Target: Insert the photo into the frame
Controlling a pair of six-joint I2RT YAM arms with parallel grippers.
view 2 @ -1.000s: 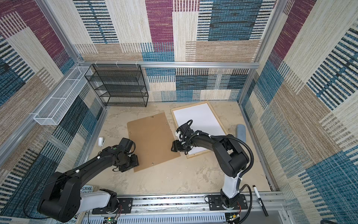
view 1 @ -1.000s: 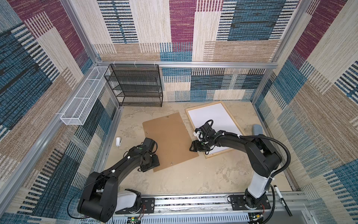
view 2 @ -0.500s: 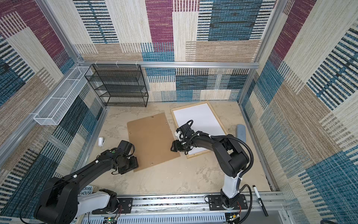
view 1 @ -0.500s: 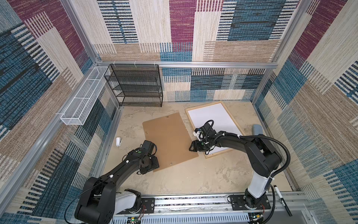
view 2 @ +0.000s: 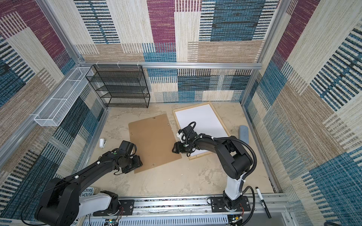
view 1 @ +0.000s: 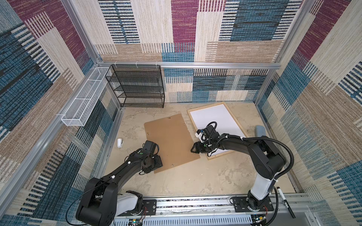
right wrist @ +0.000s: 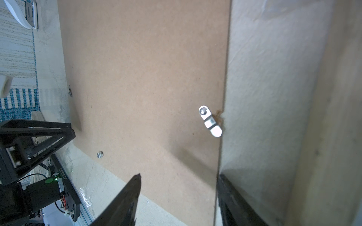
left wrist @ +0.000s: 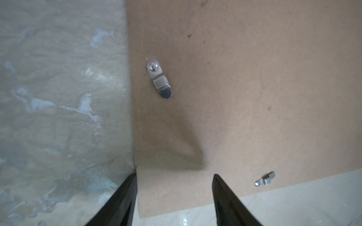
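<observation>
The frame [view 1: 205, 106] [view 2: 191, 106] lies flat at the back right, its pale wood rails around a plain white sheet, which I take to be the photo [view 1: 215, 119] [view 2: 199, 119] lying white side up. A brown backing board [view 1: 170, 140] [left wrist: 244, 88] [right wrist: 147, 78] lies beside it in the middle. My left gripper [view 1: 157, 165] [left wrist: 174, 174] is open at the board's near left corner, one finger on either side of its left edge. My right gripper [view 1: 193, 149] [right wrist: 179, 175] is open at the near right corner, astride the right edge. Neither holds anything.
A black wire rack [view 1: 137, 86] stands at the back left, and a white mesh basket [view 1: 82, 101] hangs on the left wall. A small white object [view 1: 119, 142] lies left of the board. A grey-blue pad [view 1: 260, 131] sits by the right wall, and a marker [view 1: 285, 203] lies on the front rail.
My left arm has hardly moved, its gripper staying at the board's near left corner. The right arm has hardly moved. Both grippers stay open.
</observation>
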